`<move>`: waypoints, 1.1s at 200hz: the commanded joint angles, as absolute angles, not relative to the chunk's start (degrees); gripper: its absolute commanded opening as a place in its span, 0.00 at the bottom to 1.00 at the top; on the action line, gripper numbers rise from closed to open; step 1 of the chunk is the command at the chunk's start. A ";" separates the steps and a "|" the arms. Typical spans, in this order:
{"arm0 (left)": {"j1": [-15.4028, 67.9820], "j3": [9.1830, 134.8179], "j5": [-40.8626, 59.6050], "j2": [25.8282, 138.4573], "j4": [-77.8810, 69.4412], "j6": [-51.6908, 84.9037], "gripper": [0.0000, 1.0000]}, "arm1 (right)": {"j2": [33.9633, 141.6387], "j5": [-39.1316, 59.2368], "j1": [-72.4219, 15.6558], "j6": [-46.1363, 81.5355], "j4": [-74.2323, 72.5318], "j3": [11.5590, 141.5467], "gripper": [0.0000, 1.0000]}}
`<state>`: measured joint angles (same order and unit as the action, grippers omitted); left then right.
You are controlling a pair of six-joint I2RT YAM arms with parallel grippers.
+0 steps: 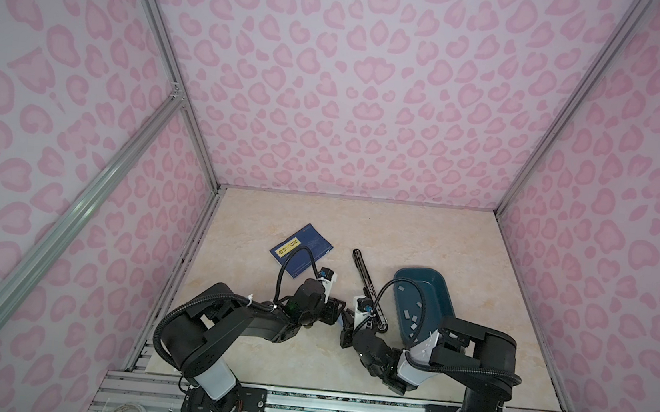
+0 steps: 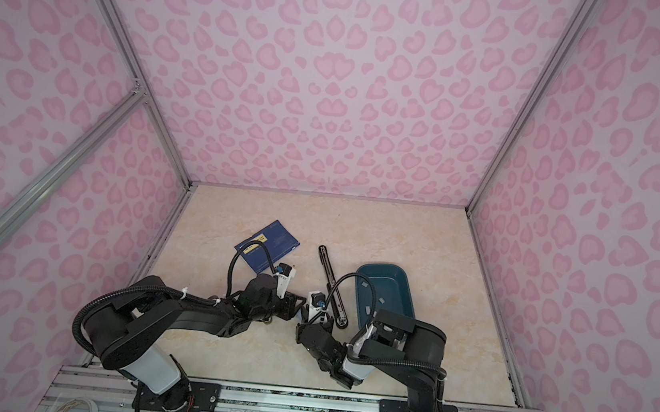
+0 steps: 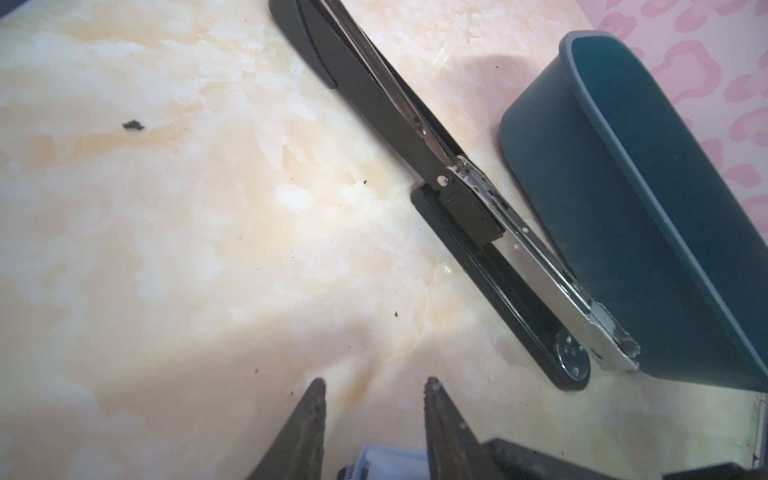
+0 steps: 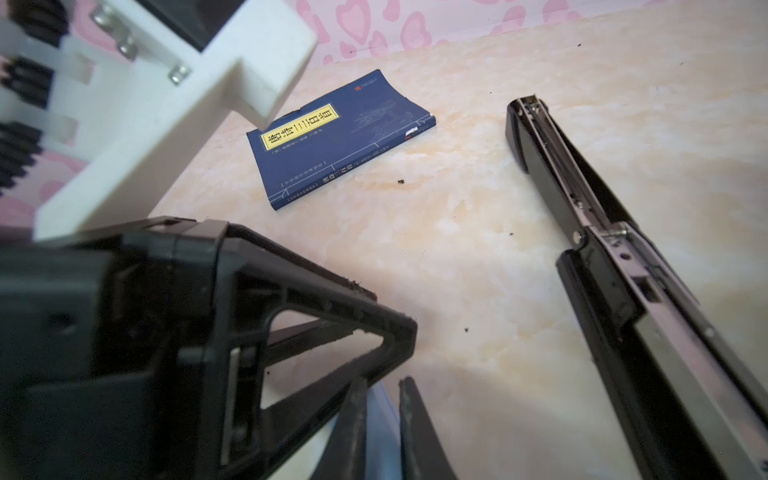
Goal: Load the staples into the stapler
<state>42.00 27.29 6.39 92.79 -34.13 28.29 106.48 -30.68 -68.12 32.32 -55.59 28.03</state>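
A blue book (image 1: 302,250) lies left on the counter (image 1: 360,222). The left fingers (image 3: 307,428) stand spread, empty. The right fingers (image 4: 353,428) nearly meet, pinching what looks like a pale strip (image 4: 380,415). The stapler (image 1: 366,280) lies opened flat just beside a teal bin (image 1: 442,294) holding loose staples (image 1: 405,314).

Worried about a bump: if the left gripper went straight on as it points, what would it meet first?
The left gripper aims at bare table just short of the open stapler; depth is unclear, so the stapler could come first.
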 commanded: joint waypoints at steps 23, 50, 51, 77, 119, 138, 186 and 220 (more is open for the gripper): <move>42.17 28.11 8.35 92.89 -34.10 28.21 0.41 | 108.37 -27.44 -67.63 33.88 -36.96 29.66 0.14; 42.19 27.46 8.42 93.54 -35.23 28.48 0.41 | 111.73 -33.17 -70.22 36.42 -37.88 28.88 0.13; 42.19 27.40 8.38 93.57 -35.28 28.48 0.41 | 111.94 -33.28 -70.31 36.49 -37.92 28.90 0.13; 42.19 26.93 8.14 94.35 -36.22 28.74 0.41 | 115.68 -33.94 -70.88 38.19 -42.26 27.94 0.12; 42.27 27.56 7.82 93.79 -35.18 28.48 0.40 | 112.28 -35.12 -70.94 37.79 -39.62 28.27 0.14; 42.27 28.19 7.62 93.41 -34.40 28.61 0.40 | 110.52 -35.07 -70.63 38.23 -36.55 29.27 0.14; 42.15 31.62 2.73 88.53 -26.53 27.72 0.41 | 104.60 -32.03 -67.74 36.69 -29.65 31.97 0.15; 41.97 36.21 -0.65 86.52 -19.45 26.40 0.41 | 102.13 -29.22 -66.27 33.24 -22.88 36.29 0.15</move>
<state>42.22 33.93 2.70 88.01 -25.19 27.90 102.59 -33.52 -66.76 36.56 -36.23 34.35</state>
